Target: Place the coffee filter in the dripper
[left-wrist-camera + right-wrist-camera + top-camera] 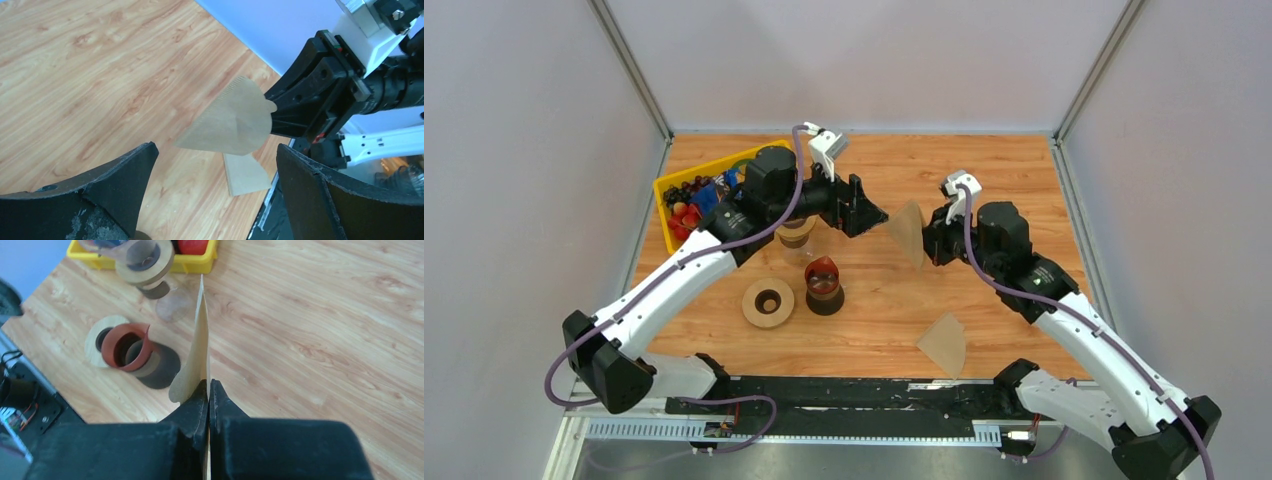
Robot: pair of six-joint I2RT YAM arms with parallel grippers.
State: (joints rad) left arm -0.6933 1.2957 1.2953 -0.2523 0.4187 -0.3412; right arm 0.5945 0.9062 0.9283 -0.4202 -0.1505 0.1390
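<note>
My right gripper (930, 238) is shut on a light-tan coffee filter (909, 232) and holds it upright above the table. In the right wrist view the filter (201, 340) stands edge-on out of the closed gripper (209, 389). My left gripper (871, 213) is open and empty, just left of the filter. In the left wrist view the filter (230, 122) hangs in front of the open gripper (215, 172), apart from it. The dripper (796, 240), clear with a tan wooden collar, sits under the left arm and also shows in the right wrist view (147, 271).
A second filter (944, 343) lies flat at the front right and shows in the left wrist view (245, 172). A tan ring disc (767, 303) and a dark red-brown piece (824, 285) stand near the dripper. A yellow basket (676, 200) is at the back left.
</note>
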